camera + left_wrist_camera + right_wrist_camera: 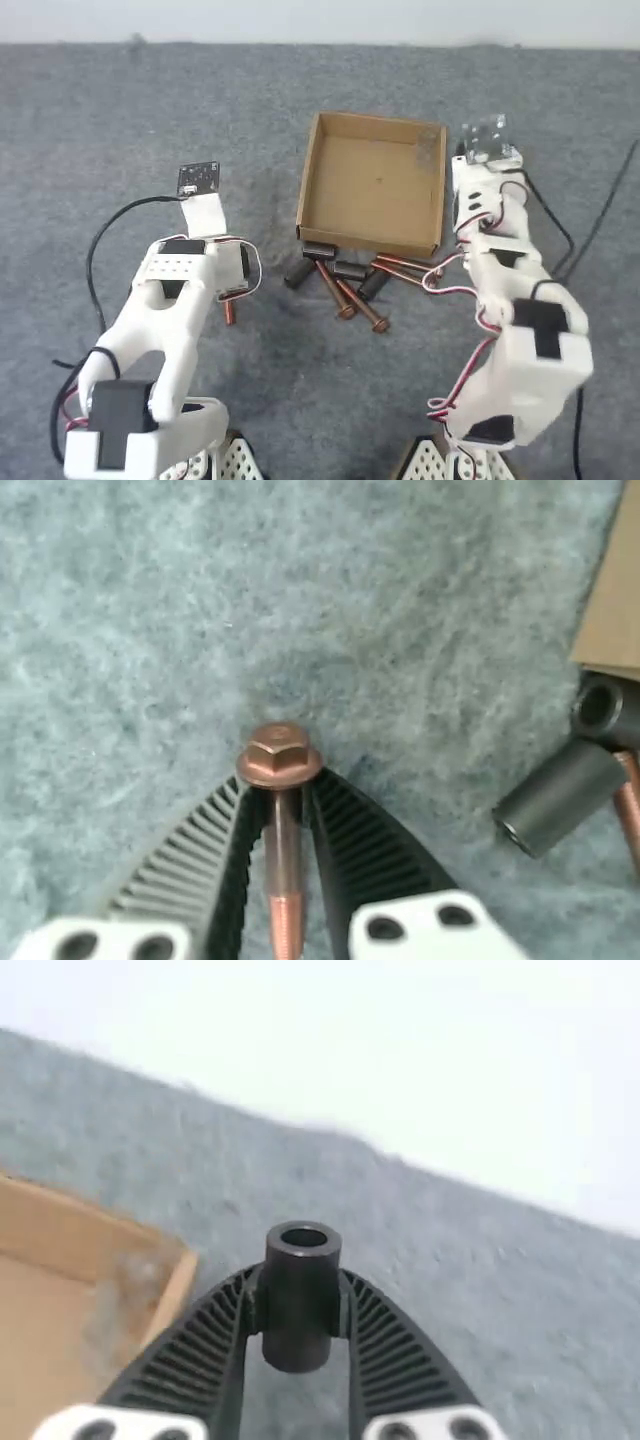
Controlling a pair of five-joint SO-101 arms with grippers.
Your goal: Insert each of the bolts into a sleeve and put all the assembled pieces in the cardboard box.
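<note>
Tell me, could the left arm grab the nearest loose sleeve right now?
Probably not: the left gripper is shut on a bolt, so its fingers are occupied, though bare carpet leaves the way to the sleeve free.

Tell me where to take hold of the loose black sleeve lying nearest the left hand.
Probably at mid-length of the sleeve, coming from straight above and closing across its round sides. It lies flat on the carpet, and a bolt and another sleeve crowd one end.

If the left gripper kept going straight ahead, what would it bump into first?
Likely just the grey carpet. The left gripper holds a bolt crosswise, just under its head; the sleeves lie off to one side.
</note>
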